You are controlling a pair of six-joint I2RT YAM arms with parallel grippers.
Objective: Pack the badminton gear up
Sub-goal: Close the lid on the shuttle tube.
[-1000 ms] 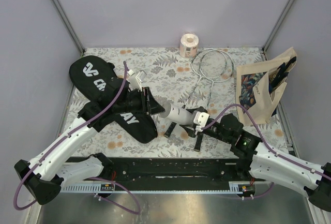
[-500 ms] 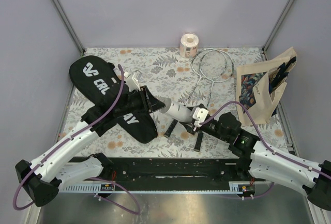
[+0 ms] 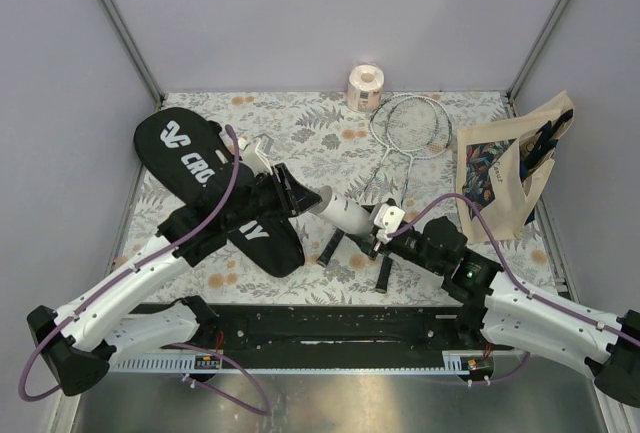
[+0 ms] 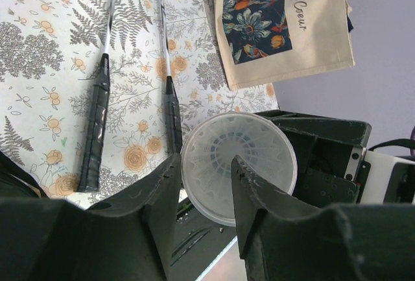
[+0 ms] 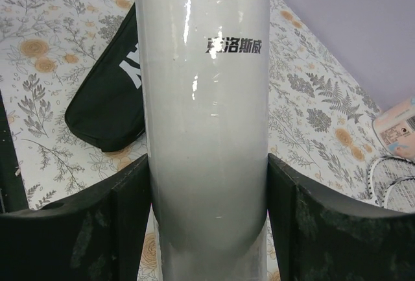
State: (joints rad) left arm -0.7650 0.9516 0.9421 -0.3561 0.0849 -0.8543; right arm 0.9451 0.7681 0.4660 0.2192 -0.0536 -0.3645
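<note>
The white tube (image 3: 345,214) hangs slanted above the table middle, with my right gripper (image 3: 381,229) shut on its lower right end. In the right wrist view the tube (image 5: 201,99) fills the gap, both fingers (image 5: 126,219) pressed on its sides. My left gripper (image 3: 308,196) is at the tube's upper left end. Its jaws stand partly apart over the left edge of the translucent end cap (image 4: 259,145), gripping nothing that shows. Two rackets (image 3: 410,125) lie at the back right, their black handles (image 4: 95,132) pointing to the near edge. The black racket bag (image 3: 200,168) lies at the left.
A beige printed tote bag (image 3: 505,178) stands by the right wall, also in the left wrist view (image 4: 282,28). A pinkish paper roll (image 3: 365,86) sits at the back wall. Grey walls close in the flowered table (image 3: 300,133).
My left gripper has moved slightly back, still at the tube's end. The right gripper has barely moved.
</note>
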